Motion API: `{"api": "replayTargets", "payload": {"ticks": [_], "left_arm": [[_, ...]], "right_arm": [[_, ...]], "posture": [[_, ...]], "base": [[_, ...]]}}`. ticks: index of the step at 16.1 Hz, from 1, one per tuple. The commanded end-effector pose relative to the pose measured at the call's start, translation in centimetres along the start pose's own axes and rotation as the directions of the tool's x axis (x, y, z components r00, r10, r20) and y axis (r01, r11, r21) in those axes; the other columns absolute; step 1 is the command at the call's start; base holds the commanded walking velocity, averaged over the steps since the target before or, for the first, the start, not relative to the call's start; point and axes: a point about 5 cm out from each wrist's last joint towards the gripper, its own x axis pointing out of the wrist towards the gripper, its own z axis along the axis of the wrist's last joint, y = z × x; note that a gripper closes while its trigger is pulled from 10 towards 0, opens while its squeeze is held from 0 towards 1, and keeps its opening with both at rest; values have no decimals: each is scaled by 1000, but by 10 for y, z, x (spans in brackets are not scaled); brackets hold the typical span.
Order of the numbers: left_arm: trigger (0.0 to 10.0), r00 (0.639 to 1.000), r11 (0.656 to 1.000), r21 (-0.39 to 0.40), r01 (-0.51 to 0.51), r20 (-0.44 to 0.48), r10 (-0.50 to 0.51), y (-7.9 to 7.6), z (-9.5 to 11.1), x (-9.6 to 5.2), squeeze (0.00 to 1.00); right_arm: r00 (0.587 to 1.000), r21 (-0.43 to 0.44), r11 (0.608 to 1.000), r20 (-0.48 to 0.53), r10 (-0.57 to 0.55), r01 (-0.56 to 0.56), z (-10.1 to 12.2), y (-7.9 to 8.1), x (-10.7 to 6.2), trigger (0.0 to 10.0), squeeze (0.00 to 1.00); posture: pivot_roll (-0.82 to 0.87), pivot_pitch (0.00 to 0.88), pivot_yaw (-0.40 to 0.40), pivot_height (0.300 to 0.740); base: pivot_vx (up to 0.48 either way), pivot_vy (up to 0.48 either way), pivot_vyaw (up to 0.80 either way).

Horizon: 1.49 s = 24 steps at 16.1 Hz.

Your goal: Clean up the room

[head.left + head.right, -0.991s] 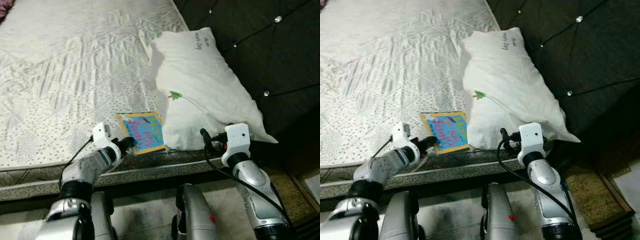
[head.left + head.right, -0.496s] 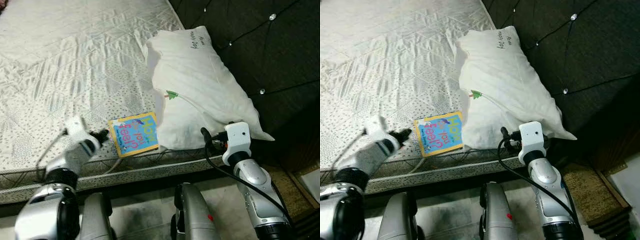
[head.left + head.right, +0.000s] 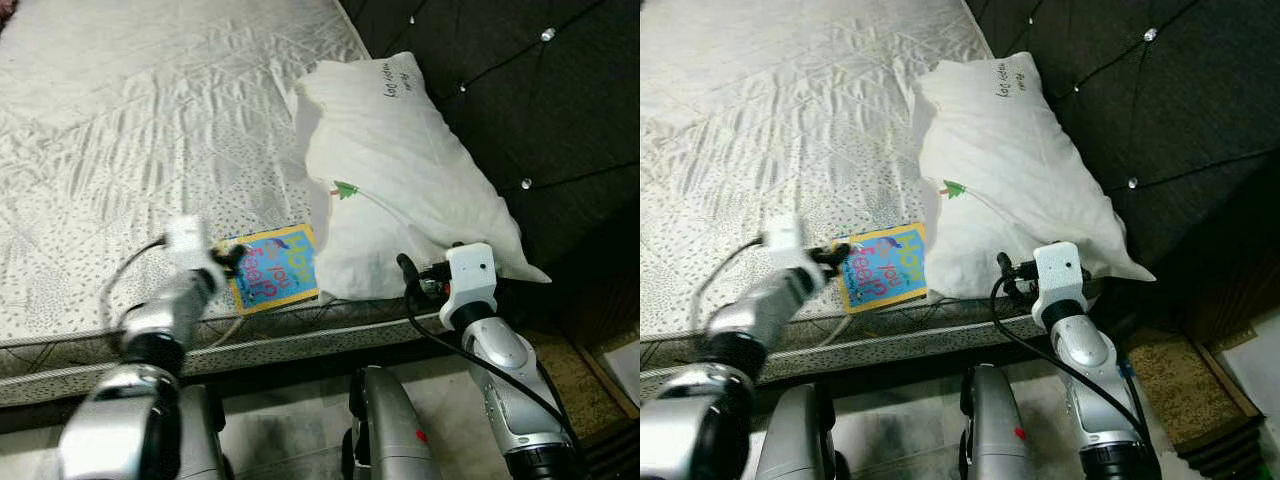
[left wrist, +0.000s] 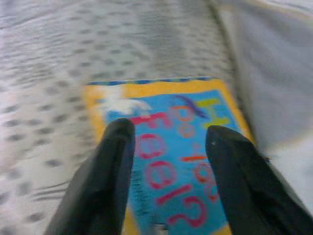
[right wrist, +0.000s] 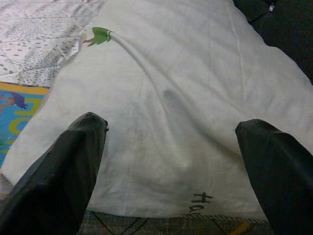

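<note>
Book: a thin blue-and-yellow children's book lies flat at lower centre on the white quilted mattress. Light, stiff, slippery; pinch its edge. Left gripper parted above; right gripper wide apart.

Head stereo pair looking steeply down over the bed's near edge, sharing pillow and picture book, left wrist camera close above the book, right wrist camera close, facing the pillow

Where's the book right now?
The book lies flat at the mattress edge, beside the pillow, with the left tool at its left side.
</note>
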Motion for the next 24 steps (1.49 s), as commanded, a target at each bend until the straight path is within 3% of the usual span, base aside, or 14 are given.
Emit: {"api": "replayTargets", "payload": {"ticks": [1, 3, 5, 10, 11, 14, 16, 19, 24], "left_arm": [[10000, 999, 998, 46, 48, -23, -47, -10, -10, -1, 1000], [10000, 989, 988, 76, 134, -72, -129, -29, -26, -3, 1000], [10000, 955, 953, 132, 272, -160, -250, -53, -46, -11, 1000], [10000, 906, 902, 204, 380, -280, -318, -71, -71, -28, 1000], [10000, 901, 900, 206, 385, -296, -318, -71, -74, -30, 1000], [10000, 928, 940, 189, 284, -302, -220, -55, -80, -29, 1000], [10000, 937, 967, 133, 219, -304, -171, -48, -80, -26, 1000], [10000, 920, 976, 71, 206, -354, -169, -44, -91, -24, 1000], [10000, 909, 975, 66, 213, -380, -173, -46, -93, -19, 1000]], "right_arm": [[1000, 1, 1000, -7, -10, 10, -2, -2, 0, 10000, 0], [1000, 3, 1000, -5, -11, 12, -2, -2, 0, 10000, 0], [1000, 11, 1000, 2, -7, 7, 0, 1, 2, 10000, 0], [1000, 18, 1000, 8, -5, 5, 0, 4, 5, 10000, 0], [1000, 19, 1000, 8, -6, 6, 0, 4, 6, 10000, 0], [1000, 22, 1000, 11, -11, 11, 0, 4, 6, 10000, 0], [1000, 22, 1000, 15, -16, 16, 1, 3, 6, 10000, 0], [1000, 22, 1000, 18, -23, 23, 2, 2, 7, 10000, 0], [1000, 21, 1000, 23, -18, 17, 4, 3, 9, 10000, 0]], "posture": [[-84, 161, -77, 575], [-82, 161, -76, 575], [-72, 158, -73, 575], [-61, 153, -67, 575], [-59, 153, -67, 575], [-61, 152, -62, 575], [-66, 152, -57, 575], [-66, 152, -57, 575], [-68, 150, -59, 575]], "base": [[0, 0, 0], [0, 0, 0], [0, 0, 0], [0, 0, 0], [0, 0, 0], [0, 0, 0], [0, 0, 0], [0, 0, 0], [0, 0, 0]]}}
